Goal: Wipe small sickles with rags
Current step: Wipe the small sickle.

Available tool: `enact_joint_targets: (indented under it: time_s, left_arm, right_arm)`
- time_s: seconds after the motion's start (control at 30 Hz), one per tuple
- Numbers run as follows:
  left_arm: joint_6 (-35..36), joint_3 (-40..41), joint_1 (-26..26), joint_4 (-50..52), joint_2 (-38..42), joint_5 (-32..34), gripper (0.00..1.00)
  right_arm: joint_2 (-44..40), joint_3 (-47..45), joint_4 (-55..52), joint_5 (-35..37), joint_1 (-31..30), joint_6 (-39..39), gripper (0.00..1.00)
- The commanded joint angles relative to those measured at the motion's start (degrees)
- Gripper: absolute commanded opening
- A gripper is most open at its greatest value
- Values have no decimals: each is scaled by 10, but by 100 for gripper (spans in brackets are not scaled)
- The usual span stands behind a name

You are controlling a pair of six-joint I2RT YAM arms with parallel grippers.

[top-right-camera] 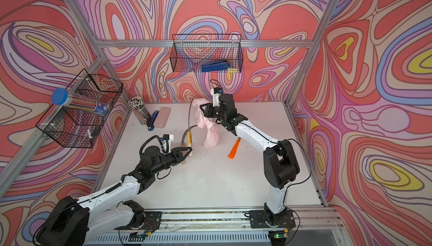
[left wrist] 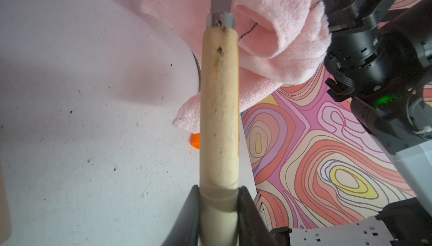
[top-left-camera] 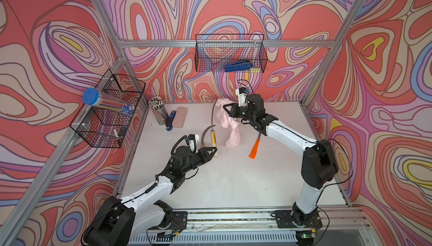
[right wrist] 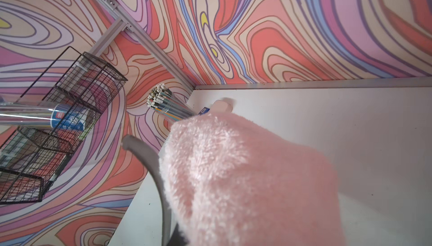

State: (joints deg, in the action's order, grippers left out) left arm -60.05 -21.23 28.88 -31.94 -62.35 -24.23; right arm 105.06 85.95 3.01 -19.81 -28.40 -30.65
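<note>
Where left gripper (left wrist: 218, 195) clamps it, sickle (left wrist: 219, 107) handle pale, stained; rag (left wrist: 280, 34) fluffy pink.

My stereo head looks steeply down from high over the near edge, both top views taking in the whole table (top-left-camera: 233, 181); left wrist camera, close along the sickle handle (left wrist: 219, 107), faces right; right wrist camera, close behind the pink rag (right wrist: 245, 174), faces the far-left corner; all share that rag.
</note>
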Motion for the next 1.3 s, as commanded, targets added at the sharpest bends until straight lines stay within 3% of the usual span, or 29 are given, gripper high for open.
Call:
enact_joint_targets:
  time_s: [0.0,0.2,0.67,1.27]
  left_arm:
    - [-1,-6,0,-13,-6,-5,0]
    - [0,-10,0,-16,-15,-6,0]
    - [-2,-10,0,-20,-21,-6,0]
    - [6,-5,-1,2,7,9,0]
  right_arm:
    - [12,44,-3,-16,-5,12,0]
    - [23,76,-22,-29,-9,15,0]
    - [58,4,30,-34,-38,3,0]
    - [-56,-191,127,-16,-120,-2,0]
